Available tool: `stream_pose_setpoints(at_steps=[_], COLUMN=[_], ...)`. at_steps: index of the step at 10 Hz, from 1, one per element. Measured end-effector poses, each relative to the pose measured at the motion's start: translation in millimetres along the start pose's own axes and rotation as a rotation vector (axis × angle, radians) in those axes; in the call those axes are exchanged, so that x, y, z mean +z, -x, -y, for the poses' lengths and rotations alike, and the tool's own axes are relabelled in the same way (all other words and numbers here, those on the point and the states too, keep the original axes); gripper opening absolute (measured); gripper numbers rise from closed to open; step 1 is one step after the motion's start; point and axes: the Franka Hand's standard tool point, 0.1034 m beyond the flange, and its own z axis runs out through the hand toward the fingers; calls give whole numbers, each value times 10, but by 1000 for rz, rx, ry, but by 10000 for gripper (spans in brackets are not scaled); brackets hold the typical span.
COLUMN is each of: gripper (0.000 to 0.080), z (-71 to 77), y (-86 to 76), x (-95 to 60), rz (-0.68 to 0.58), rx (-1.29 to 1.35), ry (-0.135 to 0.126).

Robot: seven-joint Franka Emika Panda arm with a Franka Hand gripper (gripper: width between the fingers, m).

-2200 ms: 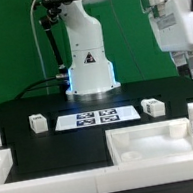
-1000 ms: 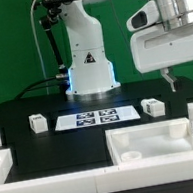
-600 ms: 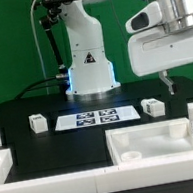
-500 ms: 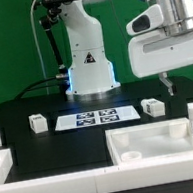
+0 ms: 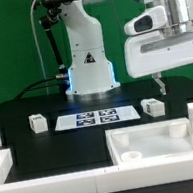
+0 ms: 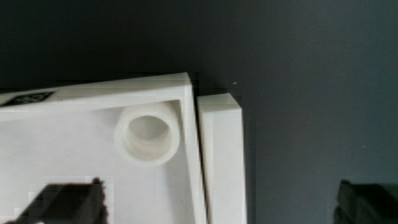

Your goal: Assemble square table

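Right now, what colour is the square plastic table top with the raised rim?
White square top, clearest in wrist view.

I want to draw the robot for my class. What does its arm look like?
The arm is white, smooth and rounded, with a silver metal ring above the gripper. The gripper has a white blocky body and two dark fingers.
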Motion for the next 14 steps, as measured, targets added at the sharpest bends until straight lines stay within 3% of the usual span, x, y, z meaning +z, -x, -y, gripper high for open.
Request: stream_pose_setpoints(at_steps=[1, 2, 4, 6, 10, 12, 14], gripper=[649, 649, 649, 649, 649, 649, 649], z=[0, -16, -173, -262, -234, -259, -290], y=[67, 272, 546, 641, 707, 880, 886], x=[23, 76, 88, 102, 131, 311, 328], rz=[29, 129, 291, 368, 648, 755, 756], rx=[-1, -15, -152, -213, -195, -315, -311], ry=[4, 19, 55, 56, 69, 145, 141])
